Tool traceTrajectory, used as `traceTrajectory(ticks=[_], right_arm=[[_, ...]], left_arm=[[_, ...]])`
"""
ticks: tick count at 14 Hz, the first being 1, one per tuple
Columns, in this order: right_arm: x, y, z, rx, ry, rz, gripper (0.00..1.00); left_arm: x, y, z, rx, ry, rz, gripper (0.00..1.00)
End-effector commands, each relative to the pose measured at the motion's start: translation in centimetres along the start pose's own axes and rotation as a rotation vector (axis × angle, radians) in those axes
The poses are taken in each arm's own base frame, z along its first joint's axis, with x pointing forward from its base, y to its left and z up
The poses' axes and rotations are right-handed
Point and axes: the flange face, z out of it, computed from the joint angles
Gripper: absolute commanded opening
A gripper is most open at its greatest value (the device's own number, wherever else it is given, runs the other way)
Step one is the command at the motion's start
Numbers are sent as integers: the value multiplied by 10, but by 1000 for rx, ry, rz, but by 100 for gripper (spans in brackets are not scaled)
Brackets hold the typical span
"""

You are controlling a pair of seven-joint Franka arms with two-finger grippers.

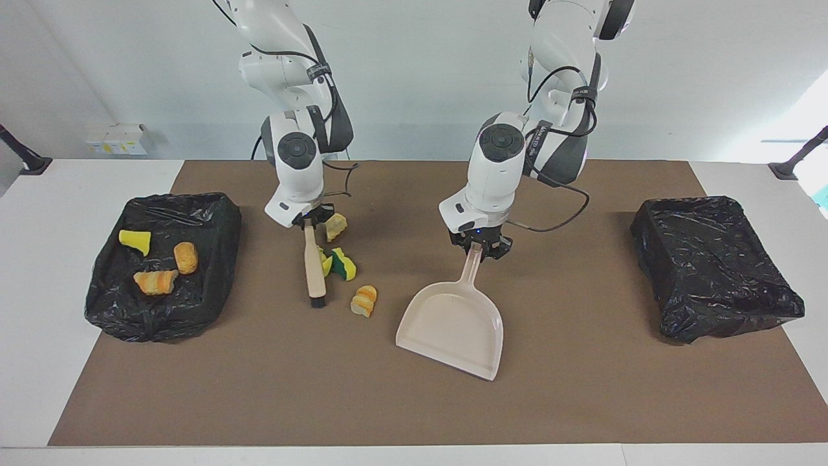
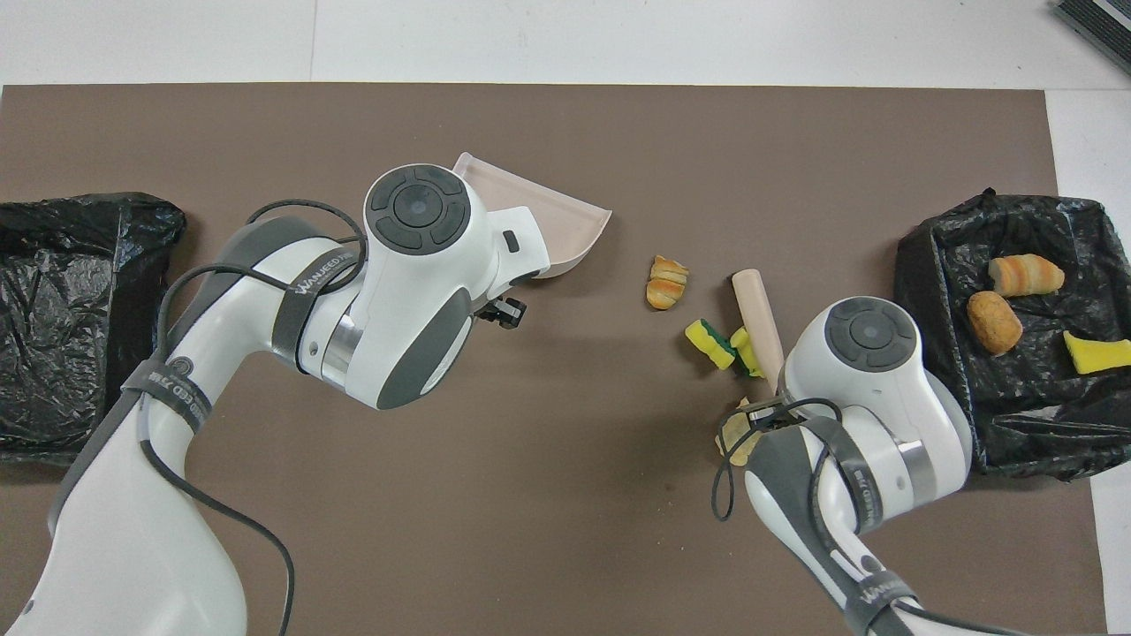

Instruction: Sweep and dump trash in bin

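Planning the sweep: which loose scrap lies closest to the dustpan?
The striped tan bread chunk, alone between brush and dustpan; the other scraps crowd the brush.

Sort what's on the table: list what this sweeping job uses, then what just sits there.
In use:
- brush, in right claw
- dustpan, in left claw
- four loose scraps
- bin holding three scraps

Idle:
- second black-lined bin
- white boxes
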Motion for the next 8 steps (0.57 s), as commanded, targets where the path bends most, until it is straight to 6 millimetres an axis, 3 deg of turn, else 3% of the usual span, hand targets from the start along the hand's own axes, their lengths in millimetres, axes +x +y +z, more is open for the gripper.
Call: traceTrajectory(ticks=[1, 2, 5, 8], right_arm=[[-3, -41, 2, 51, -5, 24, 0], [-5, -54, 0, 82, -7, 25, 0], [3, -62, -12, 108, -15, 26, 0], [4, -57, -39, 99, -63, 28, 0]], left_arm=[[-35, -15, 15, 54, -58, 177, 0], [-43, -23, 20, 72, -73, 249, 0], [-62, -43, 29, 56, -127, 512, 0], [-64, -61, 31, 49, -130, 507, 0]])
